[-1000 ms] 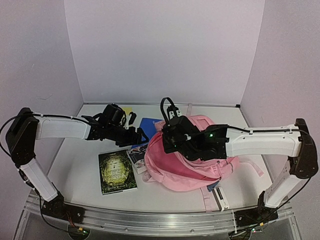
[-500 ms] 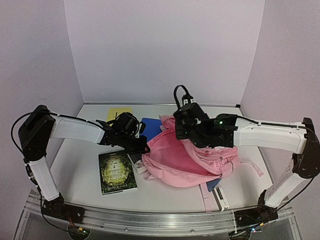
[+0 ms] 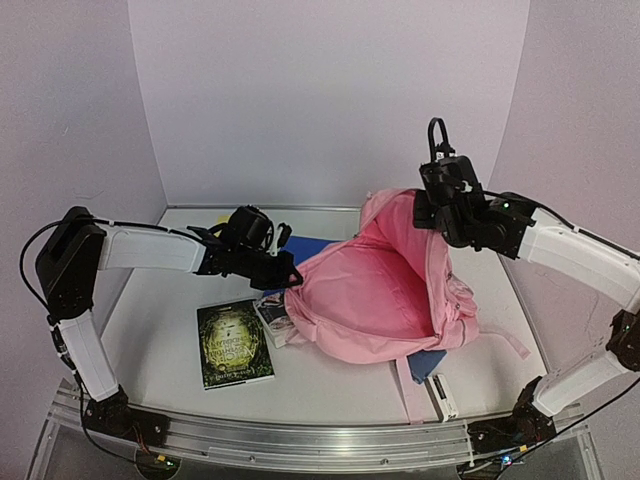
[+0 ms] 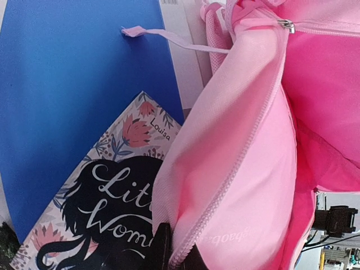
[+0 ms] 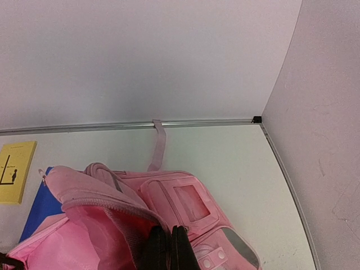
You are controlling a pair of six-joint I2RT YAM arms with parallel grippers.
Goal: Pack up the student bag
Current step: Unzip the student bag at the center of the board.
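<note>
The student bag (image 3: 375,300) is a big pink backpack lying mid-table, its mouth pulled wide so the magenta lining shows. My left gripper (image 3: 290,279) is shut on the bag's lower left zip edge (image 4: 225,185), low near the table; the left wrist view shows the fingertips (image 4: 162,247) pinching that edge. My right gripper (image 3: 426,208) is raised at the back right, shut on the upper rim of the opening and holding it up. In the right wrist view its fingers (image 5: 156,247) clamp the rim above the bag's front pocket (image 5: 188,202).
A dark green book (image 3: 235,343) lies front left. A "Little Women" book (image 4: 112,197) sits half under the bag's left edge, beside a blue folder (image 4: 73,112). A yellow booklet (image 5: 14,171) lies at the back left. Straps (image 3: 412,392) and a blue item (image 3: 428,364) poke out in front.
My left gripper went from open to shut on the bag's left zip edge. My right gripper rose up and to the back right with the rim, pulling the bag's mouth open.
</note>
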